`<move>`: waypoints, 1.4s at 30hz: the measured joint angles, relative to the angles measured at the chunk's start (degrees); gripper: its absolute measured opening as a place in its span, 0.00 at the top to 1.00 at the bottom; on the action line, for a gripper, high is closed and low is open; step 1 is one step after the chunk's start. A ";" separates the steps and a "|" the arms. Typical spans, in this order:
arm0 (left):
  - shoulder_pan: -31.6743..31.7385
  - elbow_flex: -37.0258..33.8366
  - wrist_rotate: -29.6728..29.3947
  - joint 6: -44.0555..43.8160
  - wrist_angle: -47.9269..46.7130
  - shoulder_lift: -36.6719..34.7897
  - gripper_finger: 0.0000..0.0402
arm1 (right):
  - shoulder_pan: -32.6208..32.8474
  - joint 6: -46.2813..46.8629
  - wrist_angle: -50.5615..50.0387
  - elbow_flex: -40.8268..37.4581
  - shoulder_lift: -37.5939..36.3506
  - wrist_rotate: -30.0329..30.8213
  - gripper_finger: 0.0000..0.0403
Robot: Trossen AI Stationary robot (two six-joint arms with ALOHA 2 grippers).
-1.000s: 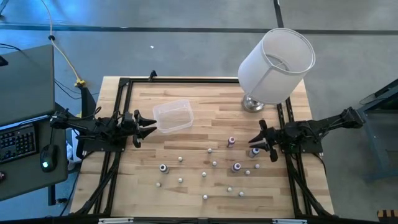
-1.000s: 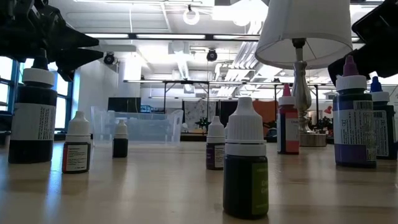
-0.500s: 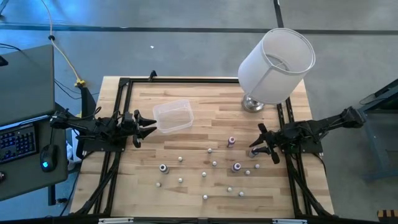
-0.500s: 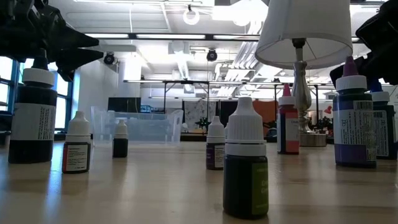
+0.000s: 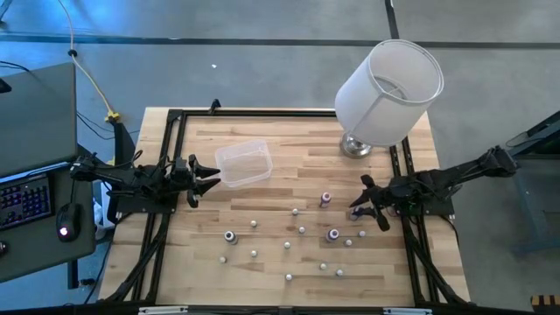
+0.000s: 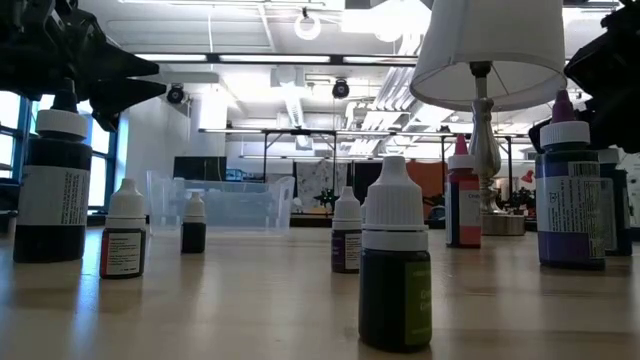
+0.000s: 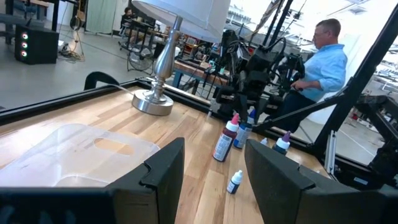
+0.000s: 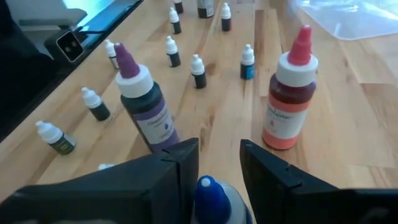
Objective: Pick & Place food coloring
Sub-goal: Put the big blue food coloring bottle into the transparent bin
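**A:** Right gripper [image 8: 214, 165] has its fingers either side of the blue-topped bottle [image 8: 210, 190], not quite pinched on it as far as I can tell. What's around it?

**B:** The purple-topped bottle [image 8: 144, 102] and the pink-topped one [image 8: 289, 93] stand just beyond, with small bottles [image 5: 289, 247] dotted over the table [image 5: 262, 271]. I'd squeeze square on the body below the cap and lift straight up. Left gripper [image 5: 210, 181] waits part open, empty, by the clear tub [image 5: 242, 164].

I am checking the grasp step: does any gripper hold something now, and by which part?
The right gripper has its fingers on either side of the blue-topped bottle, near its cap; whether it grips cannot be told. The left gripper is open, holding nothing.
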 joint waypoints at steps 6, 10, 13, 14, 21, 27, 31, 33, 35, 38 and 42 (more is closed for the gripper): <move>0.00 0.00 0.02 0.02 -0.06 0.00 0.58 | -0.02 -0.29 2.21 0.00 1.17 0.07 0.83; 0.00 0.00 0.00 0.00 -0.21 0.01 0.58 | -0.03 0.15 2.37 -0.02 1.50 0.16 0.92; 0.00 0.00 0.00 0.00 -0.40 0.00 0.58 | -0.04 0.14 2.81 -0.02 1.44 1.25 0.94; 0.00 0.00 0.00 0.01 -0.42 0.01 0.58 | -0.04 0.32 2.98 -0.02 1.44 1.30 0.94; 0.00 0.00 0.02 0.00 -0.48 0.01 0.58 | -0.03 0.19 5.03 -0.10 1.52 2.20 0.94; 0.00 0.00 0.02 0.00 -0.52 0.02 0.58 | -0.02 0.11 7.73 -0.17 1.53 3.01 0.94; 0.00 0.00 0.00 0.01 -0.55 0.01 0.58 | -0.02 -0.34 11.52 -0.17 1.53 2.77 0.94; 0.00 0.00 0.02 0.00 -0.55 0.00 0.58 | -0.02 -2.44 14.33 -0.17 1.48 2.82 0.94; 0.00 0.00 0.02 0.01 -0.56 0.01 0.58 | -0.02 -5.49 18.28 -0.17 1.48 4.40 0.94; 0.00 0.00 0.02 0.00 -0.57 0.00 0.58 | -0.07 -8.81 24.91 -0.17 1.44 9.88 0.94; 0.00 0.00 0.02 0.00 -0.59 0.01 0.58 | -0.07 -14.40 31.32 -0.11 1.44 17.73 0.94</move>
